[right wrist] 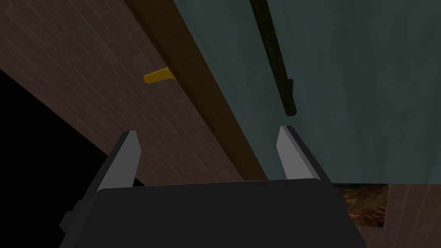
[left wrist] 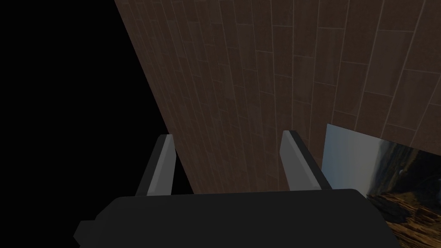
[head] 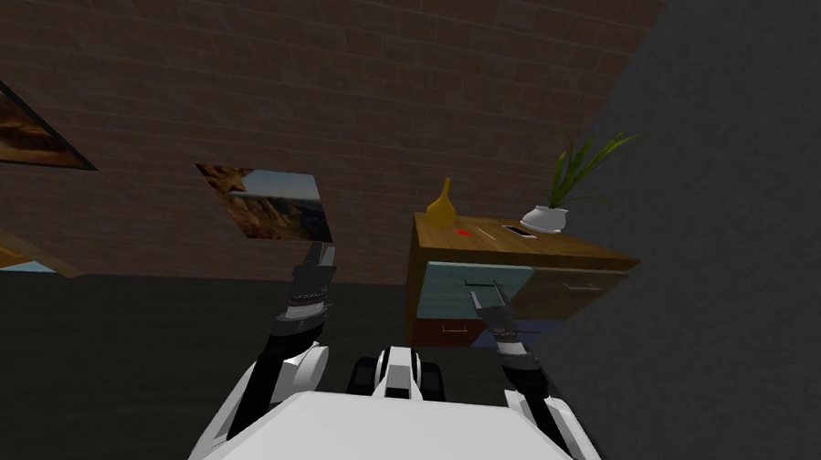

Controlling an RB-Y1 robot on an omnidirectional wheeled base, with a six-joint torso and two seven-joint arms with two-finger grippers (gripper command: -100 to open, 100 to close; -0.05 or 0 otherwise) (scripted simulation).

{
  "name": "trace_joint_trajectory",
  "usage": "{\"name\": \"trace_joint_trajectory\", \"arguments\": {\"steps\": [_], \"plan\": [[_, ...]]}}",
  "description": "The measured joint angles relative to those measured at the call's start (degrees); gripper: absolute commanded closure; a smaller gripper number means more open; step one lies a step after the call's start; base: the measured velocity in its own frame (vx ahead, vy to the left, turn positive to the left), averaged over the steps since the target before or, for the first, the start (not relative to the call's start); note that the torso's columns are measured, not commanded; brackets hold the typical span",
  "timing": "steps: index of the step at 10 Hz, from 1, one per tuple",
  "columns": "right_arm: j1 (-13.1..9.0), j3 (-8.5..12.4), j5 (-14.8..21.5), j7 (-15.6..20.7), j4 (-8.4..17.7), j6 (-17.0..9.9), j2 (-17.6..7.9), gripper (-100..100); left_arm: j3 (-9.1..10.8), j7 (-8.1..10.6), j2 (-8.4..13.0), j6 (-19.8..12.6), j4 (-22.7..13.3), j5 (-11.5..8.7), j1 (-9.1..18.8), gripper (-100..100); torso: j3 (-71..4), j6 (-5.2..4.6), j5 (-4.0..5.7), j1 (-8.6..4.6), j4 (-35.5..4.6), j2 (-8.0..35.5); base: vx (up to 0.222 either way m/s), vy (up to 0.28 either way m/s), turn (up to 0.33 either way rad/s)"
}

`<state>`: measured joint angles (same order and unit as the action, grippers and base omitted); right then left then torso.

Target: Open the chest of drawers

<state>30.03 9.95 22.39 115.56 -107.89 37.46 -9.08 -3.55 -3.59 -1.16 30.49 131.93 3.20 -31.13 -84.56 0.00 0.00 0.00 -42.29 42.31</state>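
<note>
Yellow vase (head: 441, 209), potted plant (head: 547, 218)

Arms (head: 302, 365) white, dark joints; left pincer (left wrist: 228, 137), right pincer (right wrist: 207, 131): grey blades, dark box.

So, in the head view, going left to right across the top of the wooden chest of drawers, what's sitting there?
Yellow narrow-necked vase → small red object → small flat white-rimmed dark object → white pot with a green leafy plant.
</note>
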Motion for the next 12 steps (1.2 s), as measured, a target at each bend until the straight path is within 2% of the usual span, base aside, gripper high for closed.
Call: {"name": "trace_joint_trajectory", "arguments": {"steps": [5, 10, 12], "plan": [[0.8, 1.2, 1.3, 7.8, 2.9, 0.1, 0.4, -100, 0.0, 0.0, 0.0, 0.0, 0.0, 0.0, 0.0, 0, 0.0, 0.0, 0.01, -0.02, 0.0, 0.0, 0.041, 0.019, 0.0], [2.0, 2.3, 2.3, 14.3, 4.6, -0.2, 0.5, -100, 0.0, 0.0, 0.0, 0.0, 0.0, 0.0, 0.0, 0, 0.0, 0.0, 0.01, -0.01, 0.0, 0.0, 0.04, 0.018, -0.002], [1.8, 2.8, 2.6, 17.0, 6.3, 0.0, 0.7, -100, 0.0, 0.0, 0.0, 0.0, 0.0, 0.0, 0.0, 0, 0.0, 0.0, 0.01, 0.0, 0.0, 0.0, 0.033, 0.012, -0.004]]}}
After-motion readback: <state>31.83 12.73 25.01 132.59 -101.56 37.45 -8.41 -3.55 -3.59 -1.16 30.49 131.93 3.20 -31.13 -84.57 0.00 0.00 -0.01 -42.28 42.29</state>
